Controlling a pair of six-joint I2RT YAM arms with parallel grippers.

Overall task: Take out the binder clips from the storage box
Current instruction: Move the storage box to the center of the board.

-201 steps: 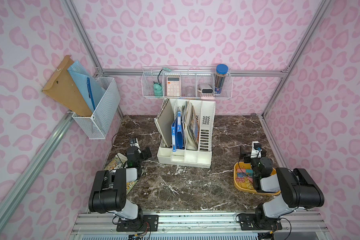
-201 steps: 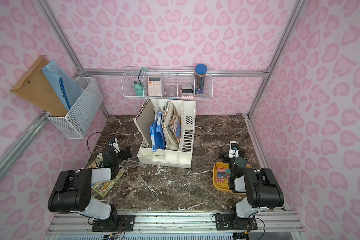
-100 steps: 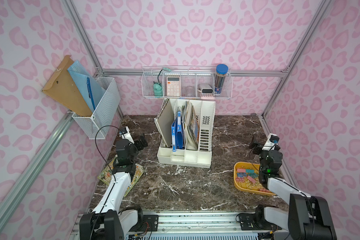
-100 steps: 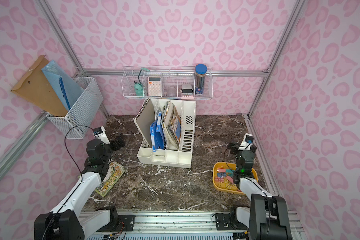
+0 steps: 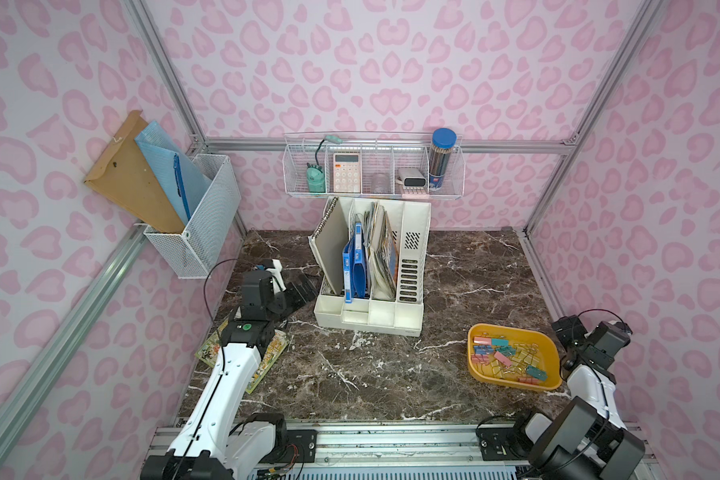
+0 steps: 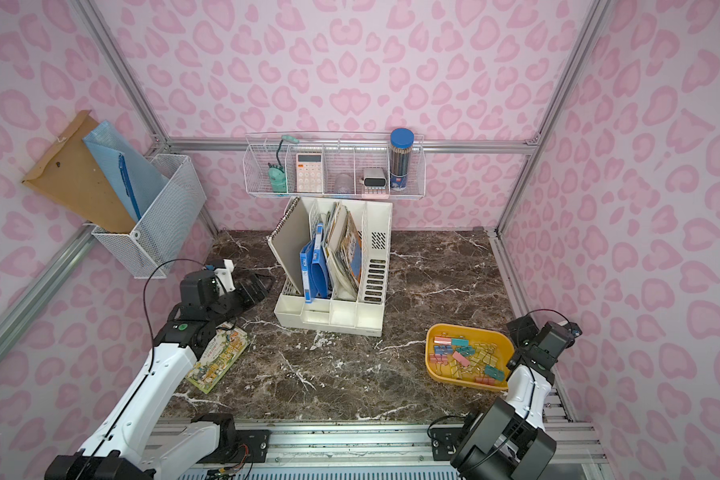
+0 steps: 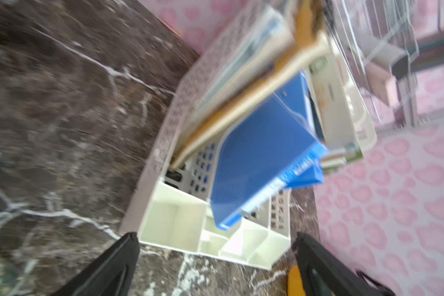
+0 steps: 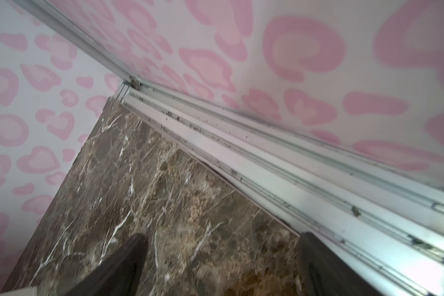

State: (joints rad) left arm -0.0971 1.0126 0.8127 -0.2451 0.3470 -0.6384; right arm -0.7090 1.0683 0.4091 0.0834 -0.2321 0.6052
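Lying heaped in the storage box point(image 5: 508, 328) at the near right, all the binder clips point(image 5: 506, 359) remain to be removed, while the left gripper point(image 7: 215, 238) and right gripper point(image 8: 222, 238) both stand spread apart and empty.

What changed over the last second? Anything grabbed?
The left gripper extended toward the file organiser. The right gripper moved off the storage box toward the right wall. Both are open and empty. The binder clips, box, organiser and book have not moved.
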